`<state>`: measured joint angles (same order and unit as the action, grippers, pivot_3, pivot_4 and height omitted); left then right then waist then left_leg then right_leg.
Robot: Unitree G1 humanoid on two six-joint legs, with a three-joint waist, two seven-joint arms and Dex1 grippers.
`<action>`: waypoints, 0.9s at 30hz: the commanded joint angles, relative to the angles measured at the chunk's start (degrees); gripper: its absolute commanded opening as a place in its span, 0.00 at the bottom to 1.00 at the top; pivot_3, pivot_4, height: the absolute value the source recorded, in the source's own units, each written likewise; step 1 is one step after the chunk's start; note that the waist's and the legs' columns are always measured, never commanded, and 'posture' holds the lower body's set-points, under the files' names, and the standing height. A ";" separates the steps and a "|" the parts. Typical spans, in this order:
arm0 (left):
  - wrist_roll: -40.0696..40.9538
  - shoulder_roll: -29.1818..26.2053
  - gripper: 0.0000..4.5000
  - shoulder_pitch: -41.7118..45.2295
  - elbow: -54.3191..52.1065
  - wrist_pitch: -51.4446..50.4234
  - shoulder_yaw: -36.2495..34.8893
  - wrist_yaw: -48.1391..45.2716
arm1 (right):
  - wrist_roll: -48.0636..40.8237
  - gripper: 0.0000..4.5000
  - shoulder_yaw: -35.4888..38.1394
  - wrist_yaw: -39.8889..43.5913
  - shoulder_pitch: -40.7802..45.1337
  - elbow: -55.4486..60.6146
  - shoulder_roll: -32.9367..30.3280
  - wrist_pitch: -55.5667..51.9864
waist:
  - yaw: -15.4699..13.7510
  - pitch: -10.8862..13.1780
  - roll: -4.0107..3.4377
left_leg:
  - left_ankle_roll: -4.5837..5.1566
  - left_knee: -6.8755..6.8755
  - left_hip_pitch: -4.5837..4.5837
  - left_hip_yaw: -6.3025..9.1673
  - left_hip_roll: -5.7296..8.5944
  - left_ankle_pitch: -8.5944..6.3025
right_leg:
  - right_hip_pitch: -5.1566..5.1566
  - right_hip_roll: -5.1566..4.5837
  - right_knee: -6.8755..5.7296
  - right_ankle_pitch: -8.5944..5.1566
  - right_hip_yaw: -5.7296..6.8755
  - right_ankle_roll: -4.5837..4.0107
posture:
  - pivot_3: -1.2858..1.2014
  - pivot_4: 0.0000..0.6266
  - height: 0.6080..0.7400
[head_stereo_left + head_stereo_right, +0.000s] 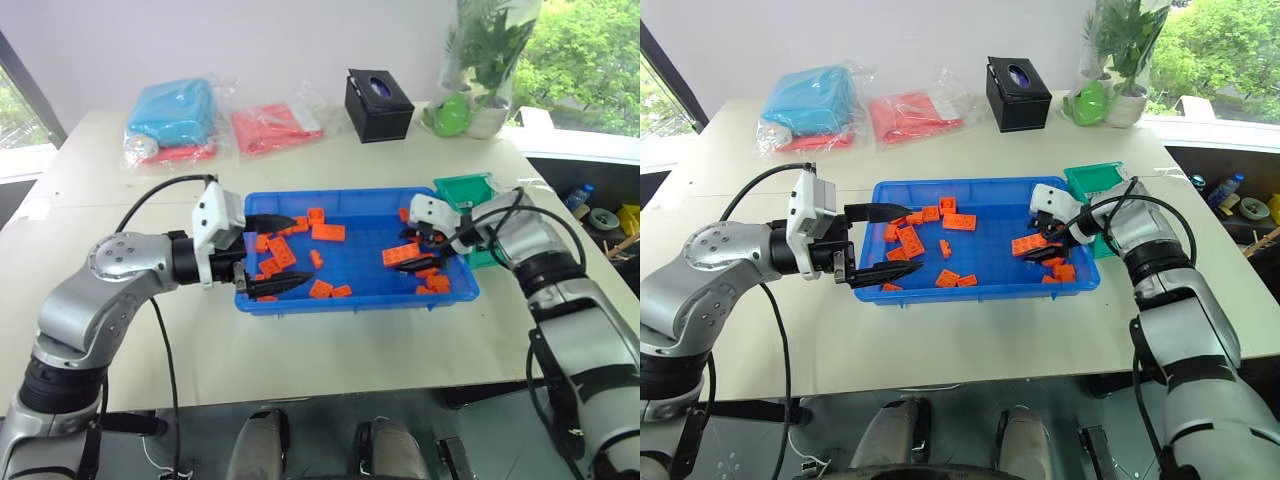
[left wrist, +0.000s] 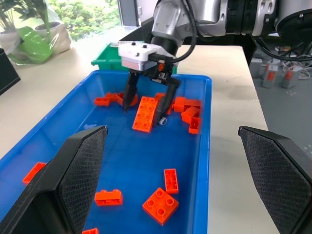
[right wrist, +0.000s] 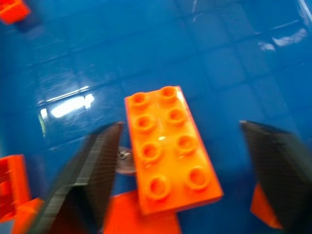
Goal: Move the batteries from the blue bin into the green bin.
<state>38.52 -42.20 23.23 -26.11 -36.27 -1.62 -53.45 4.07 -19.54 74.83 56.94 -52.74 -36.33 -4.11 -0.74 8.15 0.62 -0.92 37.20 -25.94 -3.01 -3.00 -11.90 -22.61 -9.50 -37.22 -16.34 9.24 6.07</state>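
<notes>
Battery (image 2: 164,120) in blue bin (image 2: 204,146) beside R fingers (image 2: 168,100) (spread, astride orange brick (image 2: 145,113)); L fingers (image 2: 78,170) open.

Left arm is bent inward with its hand (image 1: 268,255) held level, pointing right, fingers spread wide apart; right arm reaches in from the right, wrist angled down, its hand (image 2: 146,100) lowered with fingers parted.
</notes>
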 commanded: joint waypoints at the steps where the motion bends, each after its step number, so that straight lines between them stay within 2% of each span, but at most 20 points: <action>1: 1.25 -0.78 1.00 0.41 -1.85 -0.04 -2.37 0.19 | -0.31 0.39 2.30 0.93 1.25 -0.55 -0.11 -0.15 | 0.00 -0.01 0.01 | 0.00 0.01 0.00 0.00 0.00 0.00 | 0.01 0.00 0.00 0.00 0.00 0.00 | 0.52 0.24 0.32; 2: 1.30 -0.83 1.00 0.54 -1.70 -0.07 -2.42 0.17 | -0.20 0.27 2.44 0.83 1.16 -0.37 -0.07 -0.14 | 0.03 -0.01 0.01 | 0.00 0.02 0.00 0.01 0.00 0.00 | 0.02 0.00 0.00 0.00 0.00 0.00 | 0.52 0.24 0.32; 6: 1.28 -0.77 1.00 1.60 -0.66 0.03 -2.40 0.16 | -0.72 0.28 3.08 0.76 0.11 3.02 0.75 -0.81 | 0.09 0.00 0.01 | 0.00 0.01 0.03 0.01 0.00 0.00 | 0.02 0.00 -0.01 0.00 0.00 0.00 | 0.52 0.24 0.32; 13: 0.34 0.11 1.00 2.59 0.47 0.94 -1.15 -0.30 | -2.78 0.28 3.82 -8.86 -4.11 22.36 12.70 -13.46 | 1.20 -0.02 0.03 | -0.02 -0.10 0.23 0.02 -0.05 0.02 | 0.08 0.02 -0.21 0.01 0.00 0.02 | 0.52 0.24 0.32; 16: 0.19 0.33 1.00 3.25 0.87 0.89 -0.92 -0.45 | -1.16 0.60 3.30 -15.23 -5.69 26.60 16.77 -18.30 | 0.94 -0.05 0.08 | -0.03 -0.08 0.22 0.04 -0.03 0.02 | 0.08 0.02 -0.23 0.01 0.00 0.01 | 0.52 0.24 0.32; 19: 0.31 0.40 1.00 3.59 0.86 0.66 -0.93 -0.43 | 0.31 0.93 5.09 -22.40 -7.42 31.89 17.52 -25.08 | 0.06 -0.06 0.11 | -0.04 -0.05 0.21 0.04 -0.02 0.01 | 0.08 0.02 -0.20 0.00 0.00 0.00 | 0.52 0.24 0.32; 20: 0.36 0.37 1.00 3.49 0.81 0.65 -1.03 -0.48 | -0.20 0.98 6.49 -23.85 -8.84 36.00 16.93 -29.64 | -0.12 -0.06 0.10 | -0.05 -0.04 0.20 0.04 -0.02 0.00 | 0.08 0.01 -0.17 0.00 0.00 -0.01 | 0.52 0.24 0.32; 23: 0.40 0.17 1.00 2.53 0.54 0.77 -1.42 -0.69 | -2.61 0.98 12.18 -28.48 -13.54 50.04 15.93 -46.71 | -0.32 -0.09 0.15 | -0.09 -0.01 0.11 0.08 0.01 -0.02 | 0.06 -0.01 -0.14 -0.01 -0.01 -0.03 | 0.52 0.24 0.32; 27: 0.44 0.21 1.00 1.71 0.25 0.77 -1.59 -0.58 | -5.07 0.98 21.66 -34.42 -18.27 68.51 17.94 -73.98 | -0.04 -0.10 0.16 | -0.04 -0.07 0.12 0.11 0.01 0.00 | 0.06 0.00 -0.12 0.00 0.00 -0.02 | 0.52 0.24 0.32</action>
<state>38.70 -41.79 24.80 -24.77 -36.61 -1.90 -53.99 0.63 -1.95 42.63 38.86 7.42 -18.98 -67.71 -0.78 8.05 0.78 -0.95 37.11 -25.81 -2.88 -3.01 -11.90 -22.56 -9.49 -37.35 -16.34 9.24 6.06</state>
